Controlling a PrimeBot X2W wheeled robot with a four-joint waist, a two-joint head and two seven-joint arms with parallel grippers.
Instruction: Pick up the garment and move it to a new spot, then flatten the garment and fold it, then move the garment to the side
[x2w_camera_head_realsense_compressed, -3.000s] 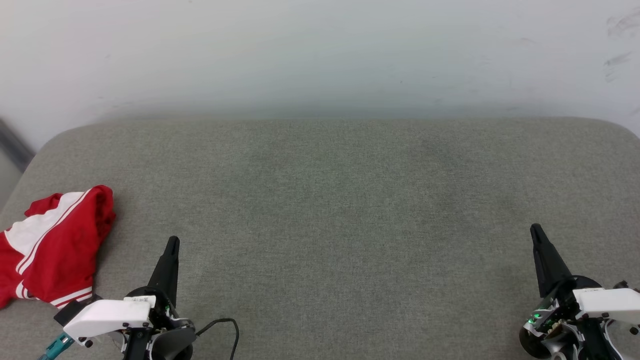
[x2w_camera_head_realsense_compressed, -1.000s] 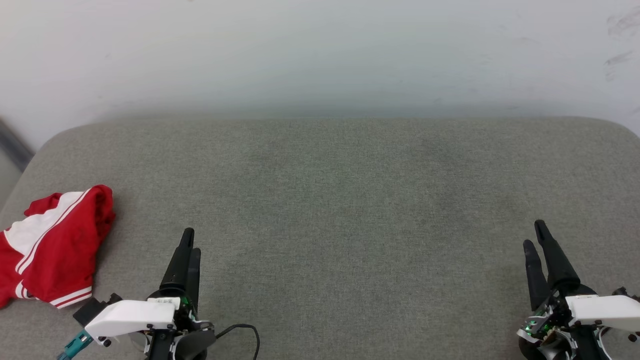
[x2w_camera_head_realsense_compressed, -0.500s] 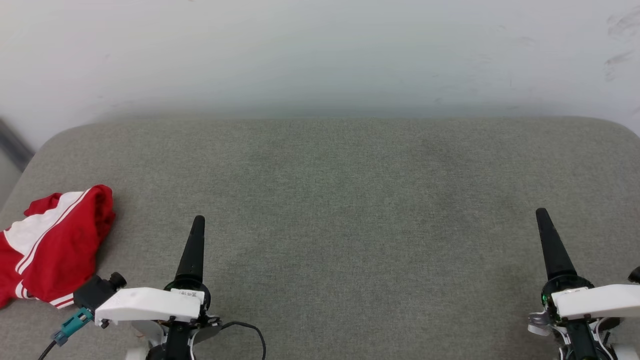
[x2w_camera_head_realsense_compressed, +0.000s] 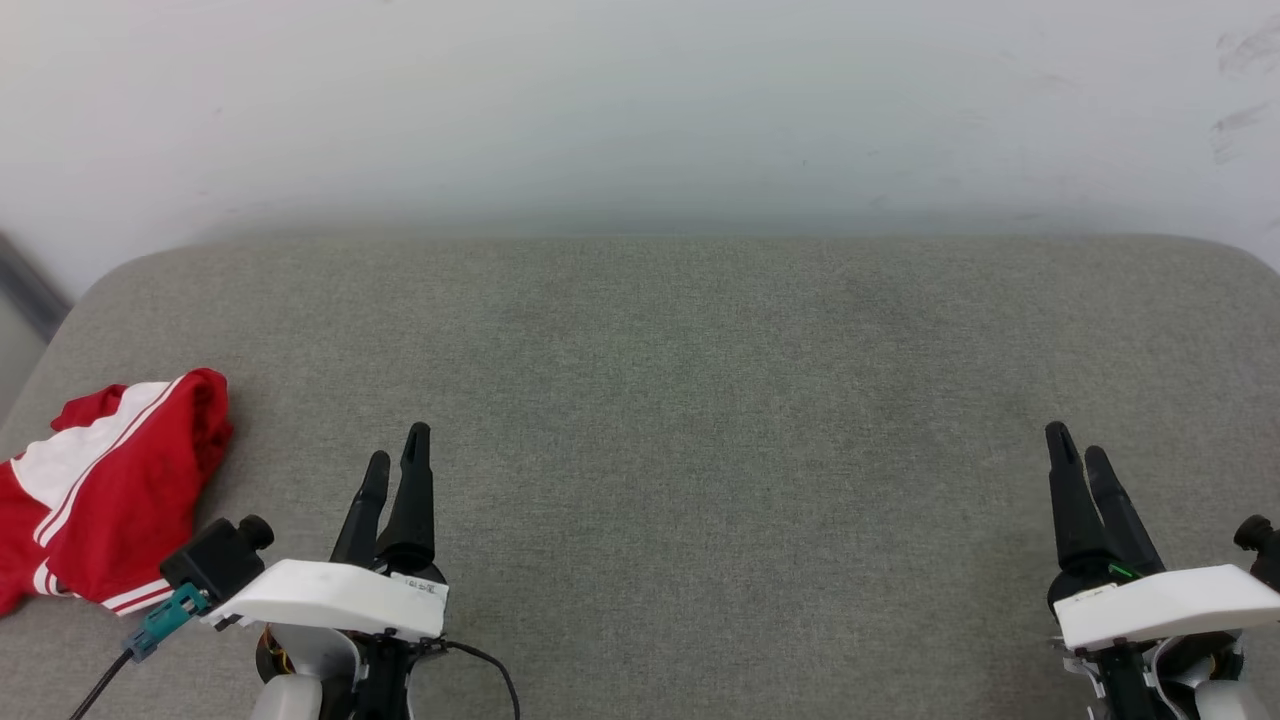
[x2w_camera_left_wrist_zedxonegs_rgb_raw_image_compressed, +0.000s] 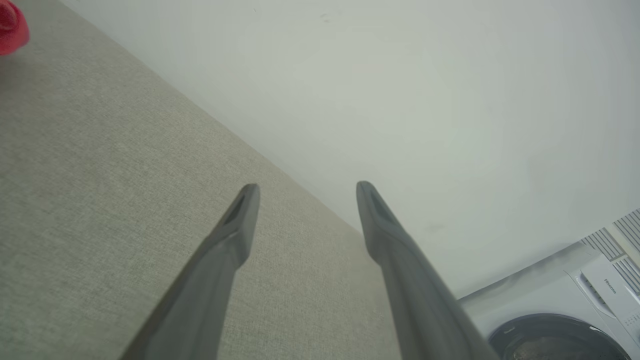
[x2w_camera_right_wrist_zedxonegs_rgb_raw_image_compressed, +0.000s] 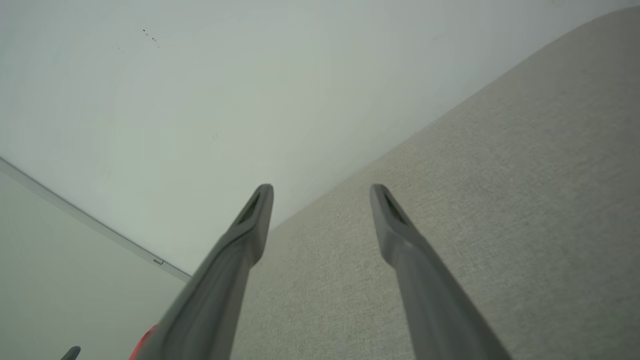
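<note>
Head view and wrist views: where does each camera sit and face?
Head view: on the head, looking down at the grey cushion and garment; left gripper and right gripper show, both open.
Left wrist view: on that wrist, along its fingers toward wall and washing machine.
Right wrist view: likewise along its fingers, toward the wall.
Shared: cushion and garment.

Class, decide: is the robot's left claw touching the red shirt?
Apart. The head view shows a strip of bare grey cushion between the left claw and the red shirt, which lies crumpled to its left.
</note>
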